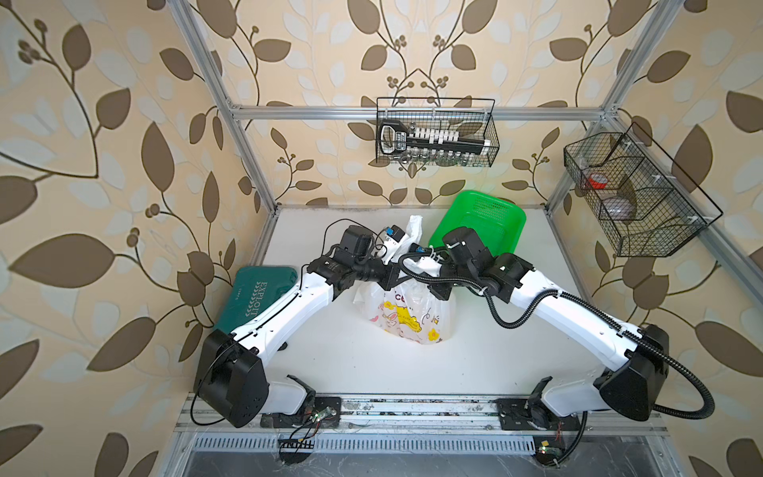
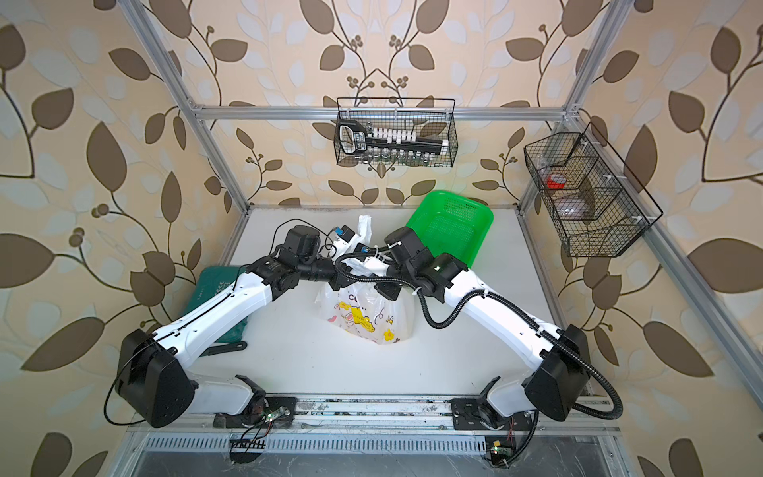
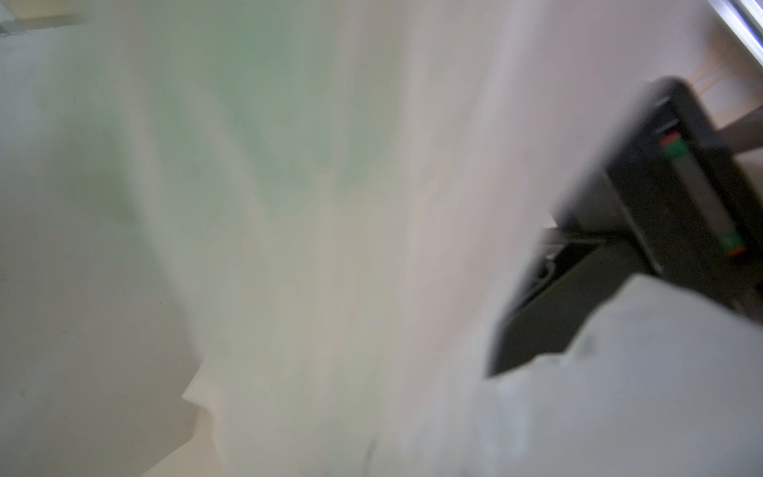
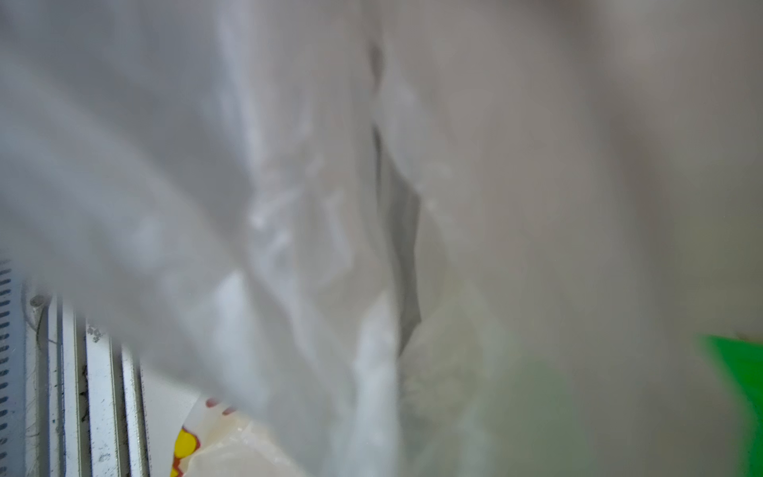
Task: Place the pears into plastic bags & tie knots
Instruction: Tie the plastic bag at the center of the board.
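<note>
The white plastic bag [image 1: 408, 314] with its yellow cartoon print bulges in the middle of the table in both top views. One handle strip [image 1: 415, 229] sticks up behind it. My left gripper [image 1: 389, 281] and right gripper [image 1: 439, 290] meet right over the bag's gathered top, their jaws covered by the wrists. White film [image 3: 309, 247] fills the left wrist view, with the right gripper's black body [image 3: 681, 206] beside it. A twisted strand of the bag [image 4: 371, 392] runs toward the right jaws. The pears are hidden. I cannot make out a knot.
A green perforated basket [image 1: 479, 223] leans at the back right, just behind the right wrist. A dark green case [image 1: 264, 297] lies under the left arm. Wire baskets hang on the back wall [image 1: 437, 132] and right wall [image 1: 636, 194]. A metal rail [image 1: 413, 409] runs along the front.
</note>
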You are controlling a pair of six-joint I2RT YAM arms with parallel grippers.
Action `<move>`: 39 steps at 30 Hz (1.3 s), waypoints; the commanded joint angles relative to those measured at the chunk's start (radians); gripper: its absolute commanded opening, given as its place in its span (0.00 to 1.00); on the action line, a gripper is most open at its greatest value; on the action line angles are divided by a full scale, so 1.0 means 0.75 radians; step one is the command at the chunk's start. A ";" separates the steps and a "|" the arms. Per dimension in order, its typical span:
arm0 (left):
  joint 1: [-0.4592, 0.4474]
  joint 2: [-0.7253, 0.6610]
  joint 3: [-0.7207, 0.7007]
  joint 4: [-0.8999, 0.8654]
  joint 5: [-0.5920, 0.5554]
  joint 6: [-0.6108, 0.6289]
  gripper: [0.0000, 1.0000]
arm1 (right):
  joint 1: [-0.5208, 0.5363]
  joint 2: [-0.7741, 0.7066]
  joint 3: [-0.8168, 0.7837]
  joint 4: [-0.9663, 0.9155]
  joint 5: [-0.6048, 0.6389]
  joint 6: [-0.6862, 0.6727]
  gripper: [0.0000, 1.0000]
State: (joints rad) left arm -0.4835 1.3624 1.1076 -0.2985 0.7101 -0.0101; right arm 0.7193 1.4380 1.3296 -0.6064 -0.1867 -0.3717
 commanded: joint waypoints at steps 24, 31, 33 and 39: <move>0.037 -0.154 -0.091 0.283 0.105 -0.147 0.62 | 0.023 0.040 0.058 -0.064 -0.024 -0.049 0.00; 0.037 -0.147 -0.103 0.249 0.147 -0.112 0.26 | 0.023 0.026 0.040 -0.025 0.026 -0.040 0.00; 0.037 -0.153 -0.113 0.255 0.147 -0.110 0.06 | 0.021 0.015 0.032 -0.009 0.042 -0.028 0.00; 0.043 -0.166 -0.124 0.261 0.109 -0.112 0.00 | -0.175 -0.213 0.000 0.037 -0.187 0.116 0.49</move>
State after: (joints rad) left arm -0.4629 1.2705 1.0245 -0.1364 0.7856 -0.1036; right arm 0.6468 1.3865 1.3304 -0.6064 -0.2279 -0.3321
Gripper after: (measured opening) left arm 0.046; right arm 0.472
